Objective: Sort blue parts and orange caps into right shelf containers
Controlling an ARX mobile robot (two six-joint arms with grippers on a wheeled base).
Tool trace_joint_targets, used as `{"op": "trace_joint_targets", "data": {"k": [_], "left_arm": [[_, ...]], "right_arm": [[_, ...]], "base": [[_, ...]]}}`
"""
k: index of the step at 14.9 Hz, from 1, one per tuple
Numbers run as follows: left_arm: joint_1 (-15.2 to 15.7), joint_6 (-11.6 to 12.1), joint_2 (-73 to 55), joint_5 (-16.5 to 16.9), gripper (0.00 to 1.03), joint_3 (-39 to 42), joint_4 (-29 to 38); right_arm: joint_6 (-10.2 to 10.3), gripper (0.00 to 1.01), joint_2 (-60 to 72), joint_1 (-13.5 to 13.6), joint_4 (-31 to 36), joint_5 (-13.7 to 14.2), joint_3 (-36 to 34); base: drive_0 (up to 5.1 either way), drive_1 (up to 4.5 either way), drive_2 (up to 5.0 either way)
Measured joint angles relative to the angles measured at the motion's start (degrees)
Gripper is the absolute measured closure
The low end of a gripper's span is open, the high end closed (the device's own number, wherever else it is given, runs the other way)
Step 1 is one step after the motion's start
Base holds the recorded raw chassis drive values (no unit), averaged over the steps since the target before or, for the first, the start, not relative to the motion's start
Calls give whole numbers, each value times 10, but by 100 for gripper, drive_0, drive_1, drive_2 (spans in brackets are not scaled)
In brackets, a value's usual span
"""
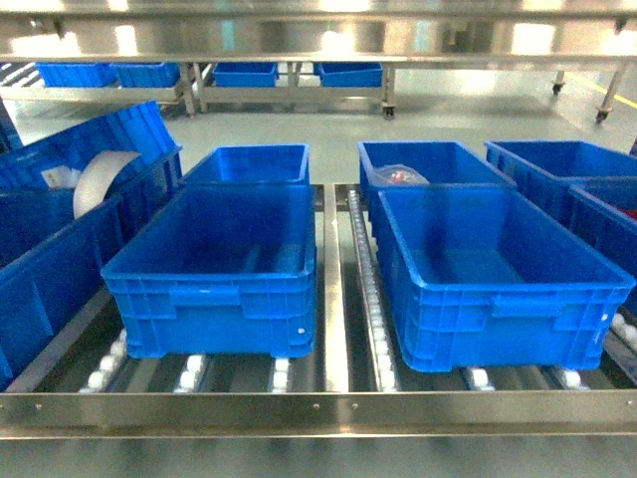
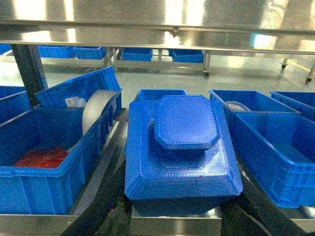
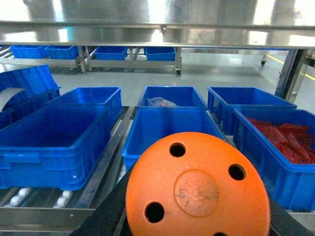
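Observation:
In the left wrist view a stepped, octagon-topped blue part (image 2: 182,157) fills the middle, and my left gripper (image 2: 182,212) is shut on it, with its black fingers (image 2: 115,211) pressed against both sides. My right gripper (image 3: 197,223) is shut on a round orange cap (image 3: 197,189) with several holes and a worn centre disc. Both grippers hover before the shelf's front rail. Two large deep blue crates stand empty on the rollers, one left (image 1: 209,309) and one right (image 1: 498,324). Neither gripper shows in the head view.
Smaller blue crates (image 1: 249,164) stand behind, one holding a clear bag (image 1: 398,176). A crate of red pieces (image 3: 285,137) sits far right; another at the left holds red pieces (image 2: 42,158) and a white roll (image 2: 96,105). A steel rail (image 1: 318,408) fronts the shelf.

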State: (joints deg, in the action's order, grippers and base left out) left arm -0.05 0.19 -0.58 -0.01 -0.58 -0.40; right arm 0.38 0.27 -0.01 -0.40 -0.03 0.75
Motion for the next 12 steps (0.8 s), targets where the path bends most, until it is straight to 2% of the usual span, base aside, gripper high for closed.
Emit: {"op": "trace_joint_targets", "data": {"k": [12], "left_arm": [[0, 0, 0, 0, 62, 0, 0]], "right_arm": [[0, 57, 0, 0, 1, 0, 0]], "base": [[0, 0, 0]]}}
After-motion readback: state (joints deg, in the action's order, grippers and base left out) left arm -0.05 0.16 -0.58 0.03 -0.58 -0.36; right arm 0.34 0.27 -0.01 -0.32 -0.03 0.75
